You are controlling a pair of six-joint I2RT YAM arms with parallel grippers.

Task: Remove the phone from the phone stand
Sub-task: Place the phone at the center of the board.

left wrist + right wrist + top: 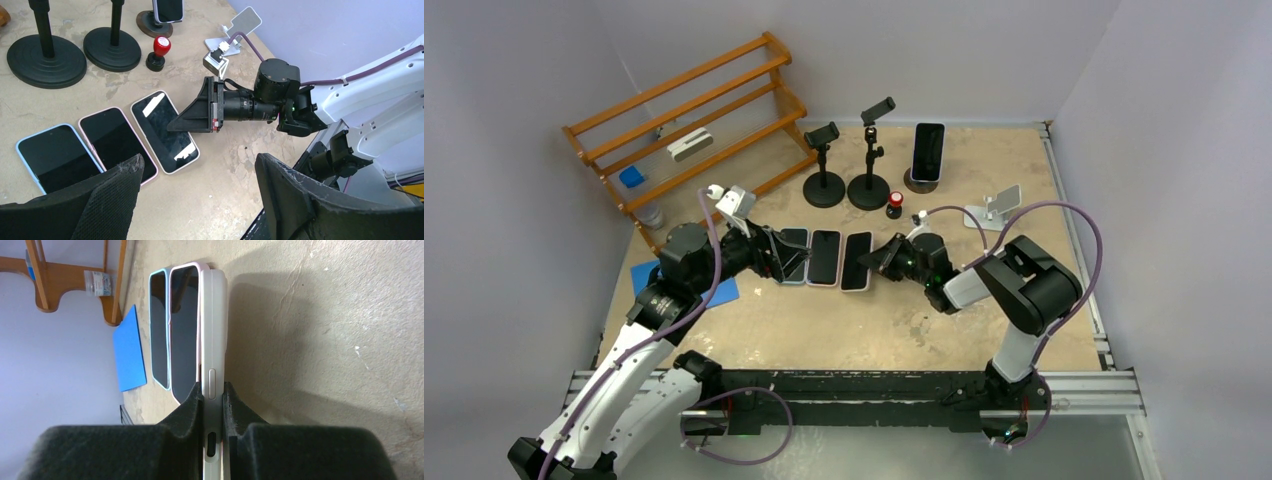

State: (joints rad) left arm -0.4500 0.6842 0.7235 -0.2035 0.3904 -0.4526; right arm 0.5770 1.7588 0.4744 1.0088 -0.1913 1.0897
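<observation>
Right wrist view. Right gripper: jaws clenched across the thin edge of white-cased black-screened phone, rightmost of three lying side by side on tan table. Left gripper: jaws released, empty. Handling: settle flat, unclamp gently, retreat right.

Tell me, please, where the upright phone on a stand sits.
In the top view the upright phone sits on its round stand near the far edge, right of centre, between a black clamp stand and the white folding stand.
</observation>
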